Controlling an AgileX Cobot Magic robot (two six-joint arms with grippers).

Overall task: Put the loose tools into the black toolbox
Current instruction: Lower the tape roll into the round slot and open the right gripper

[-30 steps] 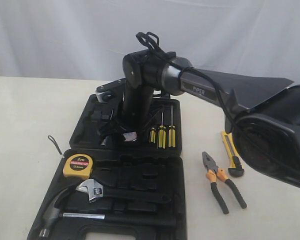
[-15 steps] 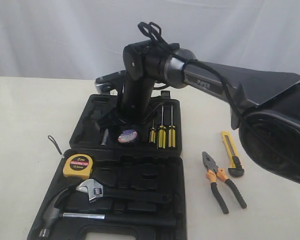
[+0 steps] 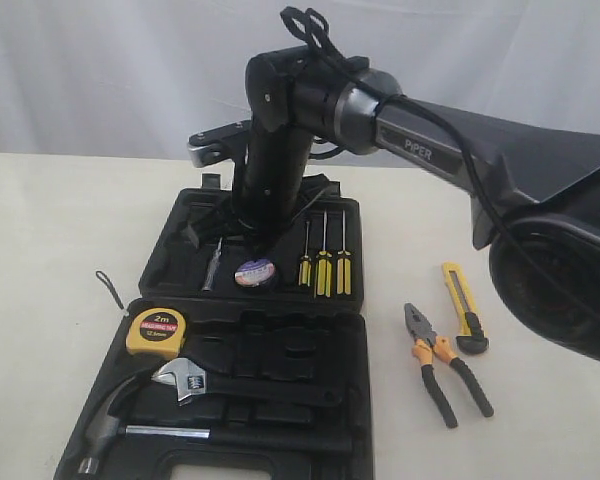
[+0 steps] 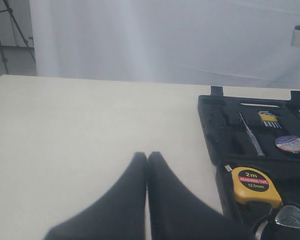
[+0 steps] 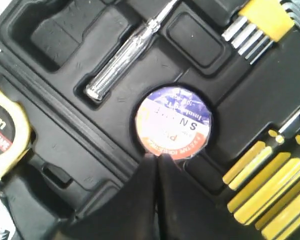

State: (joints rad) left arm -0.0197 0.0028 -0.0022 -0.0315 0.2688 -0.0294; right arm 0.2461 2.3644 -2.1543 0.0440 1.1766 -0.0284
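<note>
The black toolbox (image 3: 352,330) lies open on the table in two halves. The electrical tape roll (image 3: 254,273) (image 5: 174,122) sits flat in a round slot of the far half. My right gripper (image 5: 156,159) hangs just above the roll's edge, shut and empty; its arm (image 3: 280,150) reaches in from the right. The yellow tape measure (image 3: 156,332) (image 4: 256,186) rests in the near half. On the table right of the box lie the pliers (image 3: 445,365) and the utility knife (image 3: 464,305). My left gripper (image 4: 147,156) is shut over bare table beside the box.
A hammer (image 3: 110,430) and a silver wrench (image 3: 185,378) lie in the near half. Yellow-handled screwdrivers (image 3: 325,265), a clear test pen (image 5: 125,55) and hex keys (image 5: 262,25) fill slots around the roll. A black strap (image 3: 108,288) lies left of the box.
My right gripper has lifted off the far half, leaving the tape roll in its round slot. Its jaws have closed. The other tools have not moved.
</note>
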